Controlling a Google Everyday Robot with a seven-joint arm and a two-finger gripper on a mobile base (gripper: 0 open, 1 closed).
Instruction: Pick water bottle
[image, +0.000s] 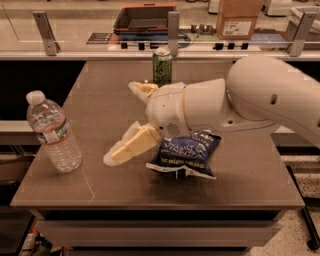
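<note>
The water bottle (52, 133) is clear ribbed plastic with a white cap and a small label band. It stands upright near the left edge of the brown table (107, 185). My gripper (126, 121) is open over the middle of the table, with one finger (129, 147) low toward the front and the other finger (142, 89) toward the back. It points left at the bottle, with a gap of bare table between them. It holds nothing.
A green drink can (162, 66) stands at the table's back edge. A dark blue snack bag (188, 152) lies under my arm, right of the gripper. Behind the table runs a counter with a dark tray (145, 16) and a cardboard box (239, 18).
</note>
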